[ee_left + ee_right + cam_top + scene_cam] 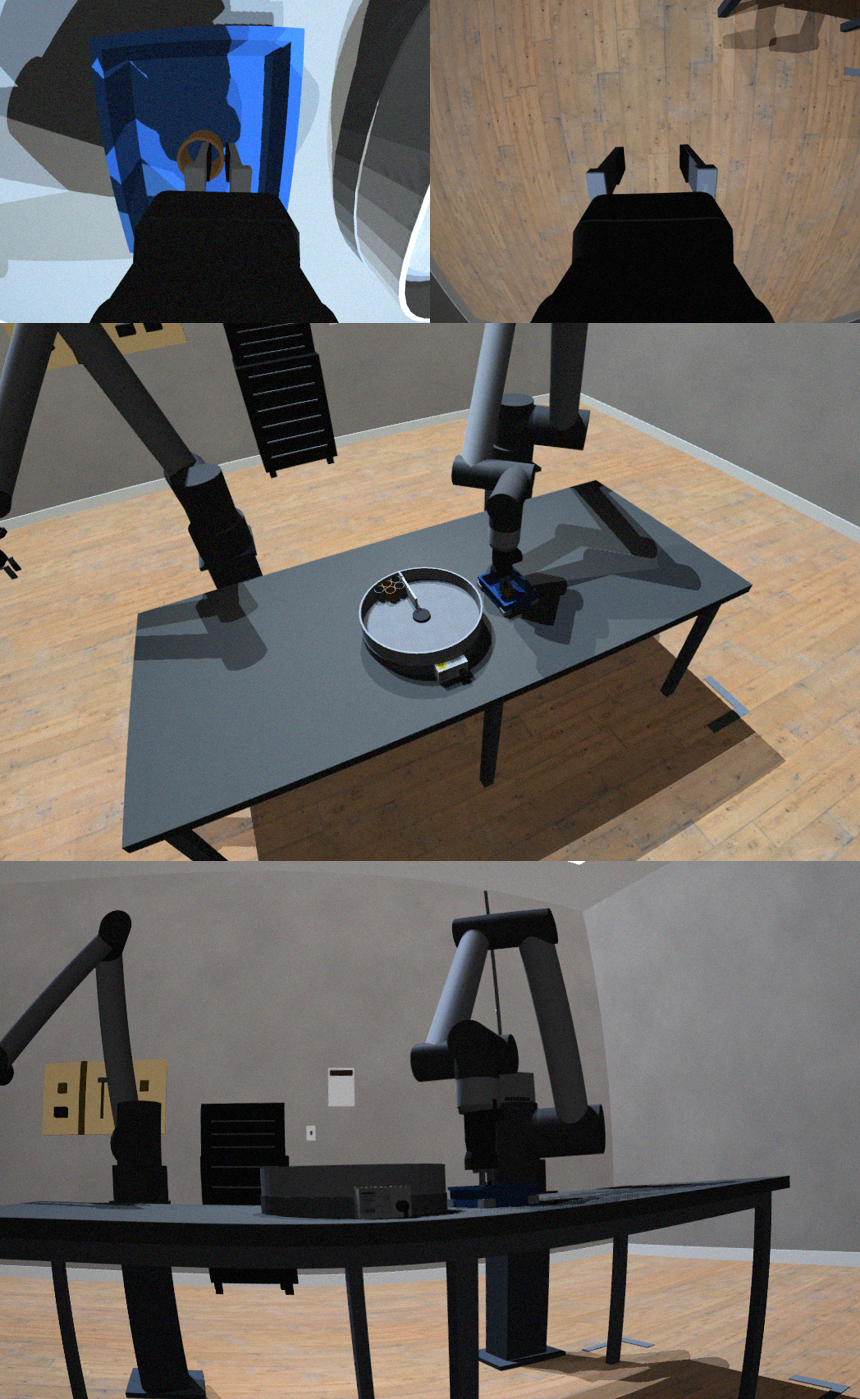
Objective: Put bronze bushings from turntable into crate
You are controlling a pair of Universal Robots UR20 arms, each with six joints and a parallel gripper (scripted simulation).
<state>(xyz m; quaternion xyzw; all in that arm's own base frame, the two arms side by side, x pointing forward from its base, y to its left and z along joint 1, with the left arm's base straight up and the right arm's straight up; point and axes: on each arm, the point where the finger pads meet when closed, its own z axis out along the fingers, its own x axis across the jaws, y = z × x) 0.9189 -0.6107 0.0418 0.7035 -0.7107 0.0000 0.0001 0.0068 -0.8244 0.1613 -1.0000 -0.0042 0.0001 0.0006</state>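
The blue crate (491, 594) (468, 1193) (297, 104) sits level beside the turntable (437, 630) (304, 1182) (388, 145). A bronze bushing (202, 135) stands in the crate. My left gripper (505, 580) (486, 1177) (218, 154) is low in the crate, partly open around the bushing's near-right wall, one finger inside the ring and one outside with a gap. My right gripper (12, 566) (651, 157) is wide open and empty, off the table's left end. On the turntable stand several bushings, including a bronze bushing (389, 589) and a steel bushing (378, 589).
A white divider bar (409, 589) runs from the turntable's hub (421, 615) to its rim, beside the bushings. A control box (450, 668) (382, 1201) is at its front. Grey corner guides (485, 1202) hold the crate's base. The turntable's raised wall is close to the crate.
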